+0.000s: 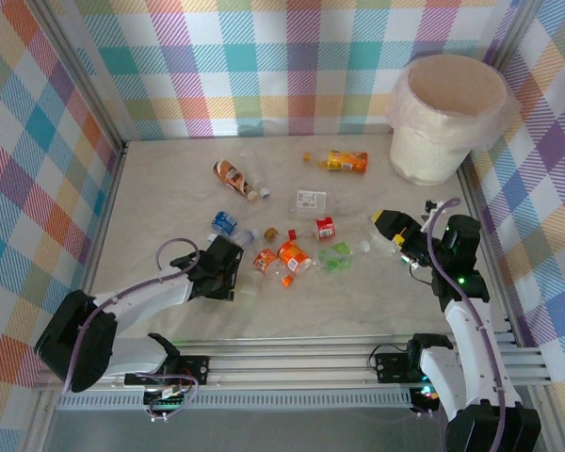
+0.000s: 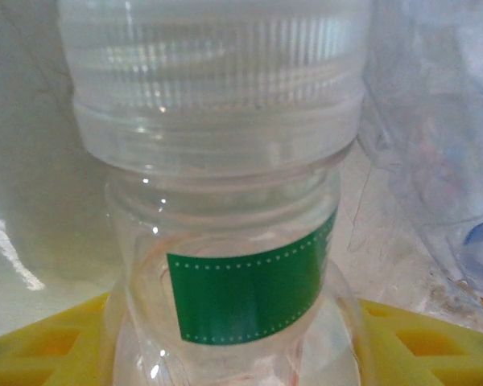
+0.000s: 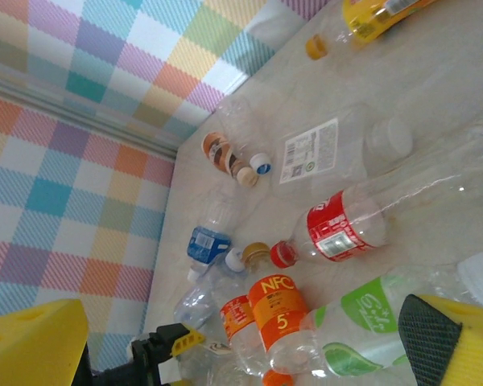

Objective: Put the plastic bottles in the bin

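Well, the big pale stone-look surface (image 1: 358, 301) carries everything, with bright checked walls (image 1: 38, 141) around it. The large round cream-white bin (image 1: 449, 113), with a thin white plastic bag in it, stands in the far right corner. The right gripper (image 1: 394, 229) is near the right side, its jaws spread wide with nothing between them. The left gripper (image 1: 228, 266) is low over the surface at the left end of the pile. In its wrist view a small clear plastic bottle with a green label (image 2: 241, 297) and a clear cap sits between the yellow pads (image 2: 40, 342). The pads press on it.

The other plastic bottles lie on the surface in the middle, well apart from the bin:
- a squashed orange-label bottle (image 1: 293, 254)
- a red-label bottle (image 1: 325, 228)
- a light green-label bottle (image 1: 336, 256)
- a blue-label bottle (image 1: 224, 222)
- a flat clear bottle with a white label (image 1: 311, 199)
- a brown-label bottle (image 1: 232, 176)

A yellow-orange bottle (image 1: 347, 161) lies nearest the bin. A tiny orange cap (image 1: 307, 157) is on its neck.
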